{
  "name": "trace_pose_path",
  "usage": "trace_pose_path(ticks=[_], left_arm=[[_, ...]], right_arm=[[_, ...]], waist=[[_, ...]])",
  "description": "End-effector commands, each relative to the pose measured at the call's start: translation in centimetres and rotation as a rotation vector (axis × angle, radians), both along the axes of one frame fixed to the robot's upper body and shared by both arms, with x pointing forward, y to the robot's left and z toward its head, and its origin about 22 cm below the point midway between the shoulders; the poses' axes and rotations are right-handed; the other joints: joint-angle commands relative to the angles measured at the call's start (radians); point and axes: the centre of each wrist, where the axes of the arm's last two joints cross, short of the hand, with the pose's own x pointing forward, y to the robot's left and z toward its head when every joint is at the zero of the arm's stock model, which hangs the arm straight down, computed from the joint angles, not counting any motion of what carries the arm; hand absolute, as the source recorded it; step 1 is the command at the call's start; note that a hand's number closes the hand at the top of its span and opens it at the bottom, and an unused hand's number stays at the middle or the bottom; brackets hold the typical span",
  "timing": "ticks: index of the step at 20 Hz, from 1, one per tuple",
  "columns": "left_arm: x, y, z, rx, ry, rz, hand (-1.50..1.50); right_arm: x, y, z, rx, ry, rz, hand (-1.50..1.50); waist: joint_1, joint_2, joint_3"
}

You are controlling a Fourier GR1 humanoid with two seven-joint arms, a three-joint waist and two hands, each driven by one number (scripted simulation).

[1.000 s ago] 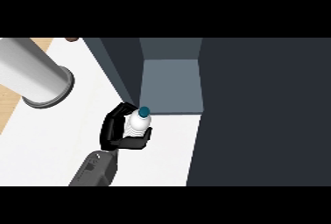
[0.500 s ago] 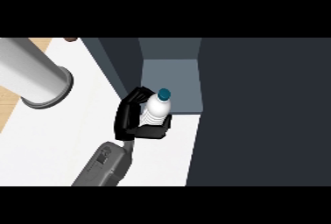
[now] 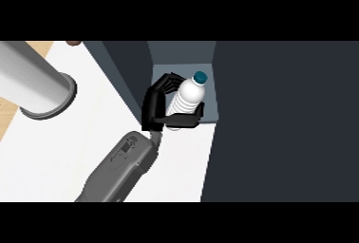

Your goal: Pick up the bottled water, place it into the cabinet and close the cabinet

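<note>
Mostly white bottled water (image 3: 188,98), ribbed, teal cap (image 3: 201,77)

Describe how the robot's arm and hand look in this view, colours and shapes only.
Only one arm shows: a smooth, rounded grey forearm with a darker panel near the wrist. It ends in a black robot hand with slim fingers and a thumb. No cables or sleeves show.

The white counter (image 3: 63,156) bears a big grey cylinder (image 3: 32,78) standing near its left edge. A dark cabinet (image 3: 280,118) sits along its right side, one compartment open toward the counter. A small brown thing (image 3: 72,42) shows at the far edge, too cut off to identify.
</note>
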Motion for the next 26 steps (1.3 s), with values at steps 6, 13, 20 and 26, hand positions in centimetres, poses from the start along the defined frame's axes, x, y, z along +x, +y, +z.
trace_pose_path(ticks=[6,13,20,26], left_arm=[[2.8,0.4,-0.2,-0.011,0.104,0.065,1.5],[4.5,0.0,-0.7,0.068,0.106,0.21,1.5],[6.1,1.8,-1.8,0.171,0.103,0.293,1.5],[7.7,1.1,0.3,0.199,0.09,0.332,1.5]], right_arm=[[-1.9,-2.0,1.9,0.006,-0.031,-0.026,-1.5],[-0.9,-1.7,1.4,0.0,-0.039,-0.007,-1.5],[-1.6,-2.1,1.0,0.019,-0.05,0.007,-1.5],[-1.0,-1.7,-0.5,-0.002,-0.045,0.013,-1.5]], waist=[[-0.001,0.002,0.0],[-0.019,0.008,0.0],[-0.03,0.011,0.0],[-0.035,0.012,0.0]])
